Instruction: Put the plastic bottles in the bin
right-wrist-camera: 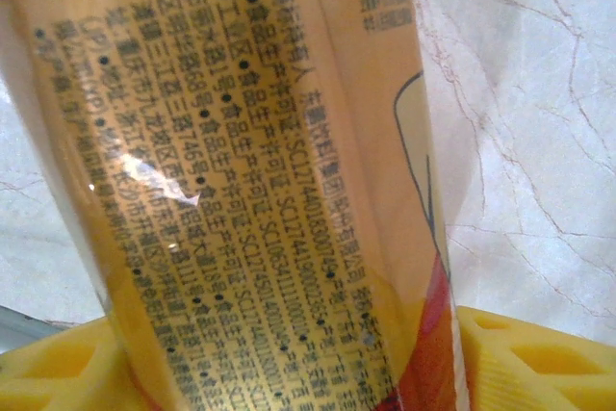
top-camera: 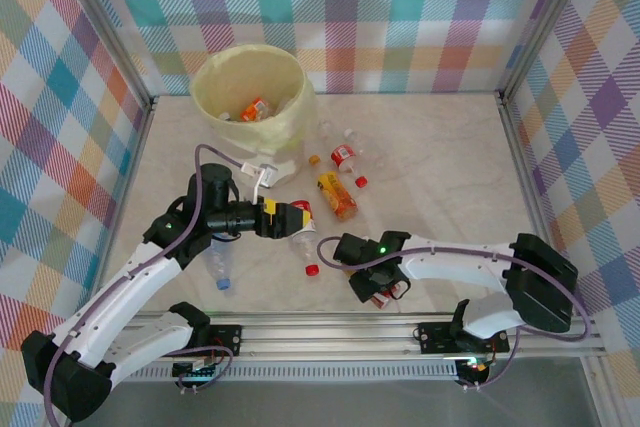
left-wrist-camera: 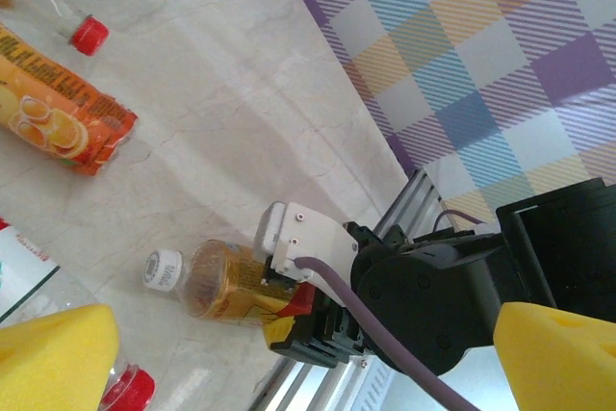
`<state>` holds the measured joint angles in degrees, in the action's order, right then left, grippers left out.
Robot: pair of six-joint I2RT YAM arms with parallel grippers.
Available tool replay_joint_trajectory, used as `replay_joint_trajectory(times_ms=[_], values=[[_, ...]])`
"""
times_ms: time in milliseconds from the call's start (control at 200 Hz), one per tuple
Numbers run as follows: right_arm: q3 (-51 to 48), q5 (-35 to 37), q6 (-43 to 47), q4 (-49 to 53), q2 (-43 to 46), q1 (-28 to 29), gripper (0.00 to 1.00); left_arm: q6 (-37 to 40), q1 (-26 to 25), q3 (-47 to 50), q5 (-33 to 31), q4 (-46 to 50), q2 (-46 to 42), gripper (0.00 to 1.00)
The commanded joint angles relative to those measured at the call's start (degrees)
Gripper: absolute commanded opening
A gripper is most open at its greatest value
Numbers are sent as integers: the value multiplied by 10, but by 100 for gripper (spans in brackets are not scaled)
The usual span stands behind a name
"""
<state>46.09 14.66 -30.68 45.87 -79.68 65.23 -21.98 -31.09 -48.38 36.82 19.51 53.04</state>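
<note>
A pale marble-patterned table (top-camera: 430,147), walled in by checked cloth, carries a round pale-yellow waste bin lined with a translucent bag (top-camera: 235,67) at its far left. A few bottles already lie inside the bin. Several more lie scattered on the table between the bin and the two arms.

From where I stand, the step in hand is the right arm's pick-up of a small amber plastic bottle with a yellow-and-red label (left-wrist-camera: 221,286). It lies on its side near the front rail of the table, well apart from the bin.

To do this well, I judge, the grip should sit on the labelled middle of the body, not near the white cap (left-wrist-camera: 162,269). It should squeeze only enough to hold, since thin plastic will likely buckle or slip. The lift ought to go straight up first and then travel high towards the bin, because the left arm and loose bottles lie along the way. The release belongs above the bin's mouth, not over its rim.

The right end effector (top-camera: 380,294) stands partly open, with its yellow fingers (right-wrist-camera: 539,363) set against either side of the amber bottle's label. I cannot tell whether the bottle is off the table. The left end effector (top-camera: 290,217) is spread wide and holds nothing. It hovers high over a clear plastic bottle with a white label and red cap (top-camera: 303,245).
</note>
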Motion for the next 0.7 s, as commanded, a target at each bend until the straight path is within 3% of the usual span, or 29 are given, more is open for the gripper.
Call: replay_joint_trajectory(times_ms=[0,415,695], values=[[-11,12,-27,-17,33,-2,62,-20,-13,13,1,-49,1,100],[-37,-154,-39,-116,220,-126,62,-113,-58,44,-15,-172,39,100],[-16,-208,-40,-155,254,-145,62,-213,-120,58,-83,-278,109,100]])
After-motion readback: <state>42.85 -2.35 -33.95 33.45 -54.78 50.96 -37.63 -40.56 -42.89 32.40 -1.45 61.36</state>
